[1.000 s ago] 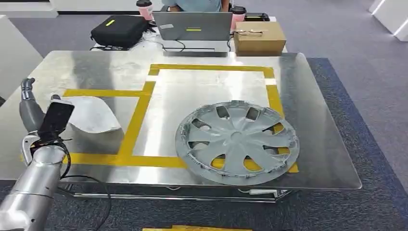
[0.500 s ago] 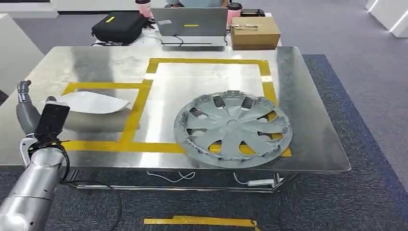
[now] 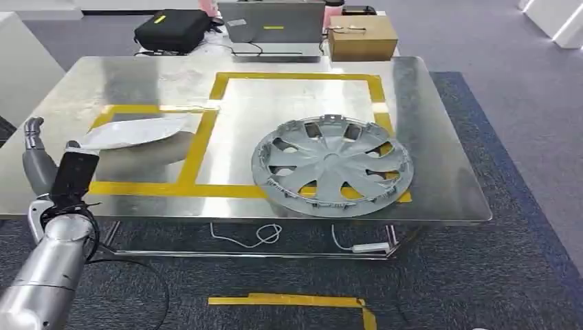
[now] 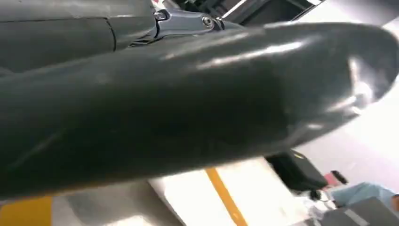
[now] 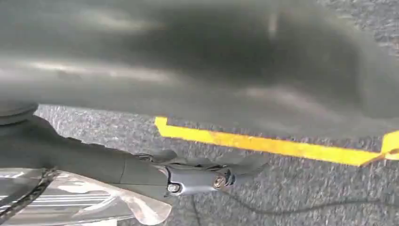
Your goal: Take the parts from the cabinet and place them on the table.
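Head view shows a shiny metal worktop (image 3: 440, 137) with yellow tape lines (image 3: 196, 158) on it. A grey wheel cover (image 3: 333, 165) lies flat on the worktop, inside the big taped box, and its near edge sits over the tape. A pale curved part (image 3: 134, 132) lies in the smaller taped box to the left, well apart from the wheel cover. Both parts look set down.

The left robot hand (image 3: 55, 172) hangs just in front of the worktop's near left edge, close to the pale part but not touching it. Its fingers (image 3: 31, 134) point up and hold nothing that I can see. I cannot tell for sure if they are spread or curled. In the left wrist view a thick dark finger (image 4: 188, 103) blocks most of the picture. The right wrist view looks at grey carpet (image 5: 291, 188) and a yellow floor stripe (image 5: 263, 143), with part of the right robot hand (image 5: 141, 174) showing. I cannot tell how its fingers lie.

I think the putting-down step is done for these two parts. If more parts wait in the cabinet, the next move is to turn away from the worktop and go back for them, keeping the left arm from bumping the worktop edge.

At the far side sit a black bag (image 3: 172, 29), a laptop (image 3: 270, 22) and a brown box (image 3: 362, 37).
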